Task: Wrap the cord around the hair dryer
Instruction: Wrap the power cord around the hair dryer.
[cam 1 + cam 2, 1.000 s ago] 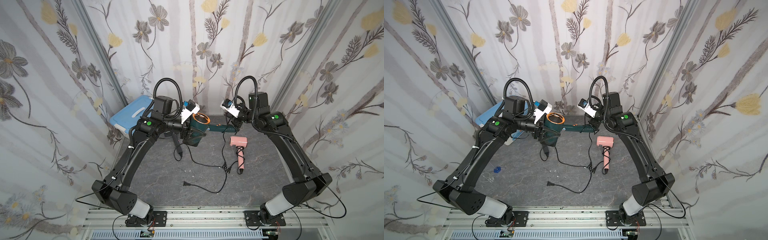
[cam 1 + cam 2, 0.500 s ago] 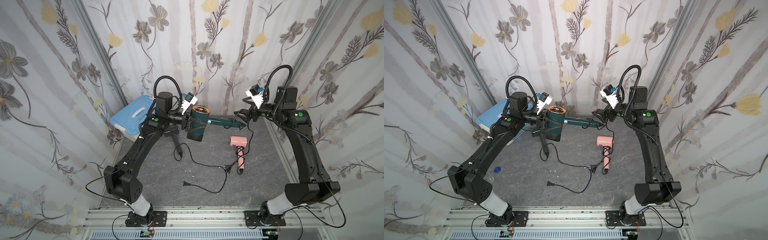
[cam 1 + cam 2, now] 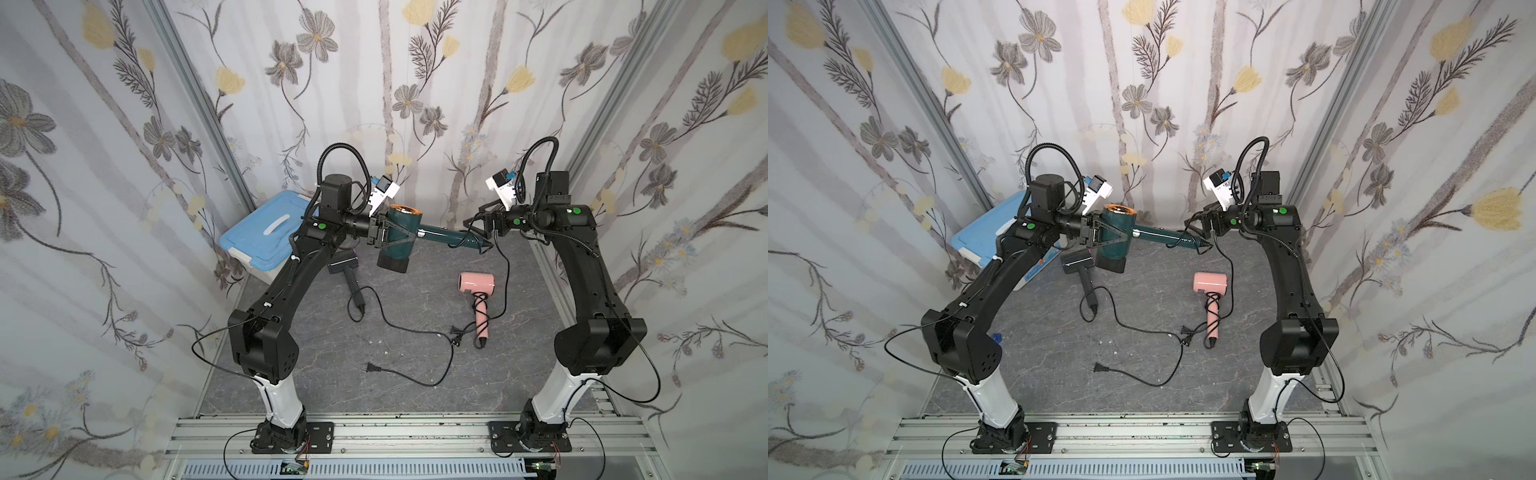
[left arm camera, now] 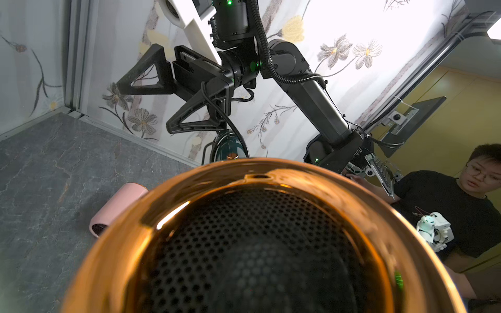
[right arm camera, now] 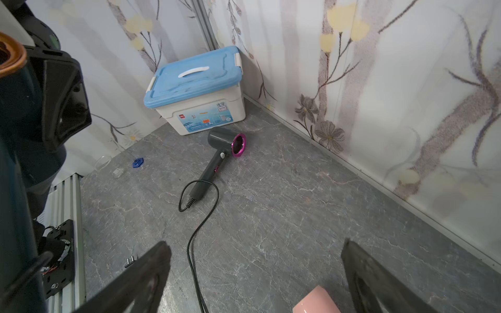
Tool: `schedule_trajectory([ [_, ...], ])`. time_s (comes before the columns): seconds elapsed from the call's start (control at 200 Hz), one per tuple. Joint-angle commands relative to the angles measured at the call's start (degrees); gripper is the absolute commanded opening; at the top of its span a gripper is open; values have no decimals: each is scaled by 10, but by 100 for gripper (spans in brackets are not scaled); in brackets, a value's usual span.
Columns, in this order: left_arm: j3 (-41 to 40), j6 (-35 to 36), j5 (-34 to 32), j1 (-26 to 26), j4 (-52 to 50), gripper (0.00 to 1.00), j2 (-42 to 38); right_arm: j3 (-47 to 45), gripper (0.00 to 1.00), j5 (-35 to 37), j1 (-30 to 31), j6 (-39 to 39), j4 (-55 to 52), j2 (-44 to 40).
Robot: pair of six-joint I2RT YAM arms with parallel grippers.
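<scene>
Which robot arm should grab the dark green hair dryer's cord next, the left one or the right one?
Right, probably. The right gripper is open, empty and beside the handle end where the cord hangs down. The left gripper is busy holding the teal hair dryer up.

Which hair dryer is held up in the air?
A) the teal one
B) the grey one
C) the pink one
A: the left gripper grips the teal dryer in the air, while the pink dryer and grey dryer lie below.

Teal hair dryer (image 3: 392, 255) aloft, handle level, cord (image 3: 507, 274) loose
</scene>
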Motion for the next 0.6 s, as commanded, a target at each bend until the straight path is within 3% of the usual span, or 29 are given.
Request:
schedule_trajectory([
  [0.0, 17, 69, 34, -9, -75, 0, -1, -10, 100, 22, 1, 17, 17, 8],
  [0.075, 33, 132, 36, 0, -158, 0, -1, -25, 100, 62, 1, -6, 7, 8],
  [0.31, 12, 100, 51, 1, -112, 0, -31, -114, 100, 77, 28, -38, 35, 0],
  [0.595, 54, 86, 34, 2, -108, 0, -23, -243, 100, 46, 75, 11, 141, -16],
])
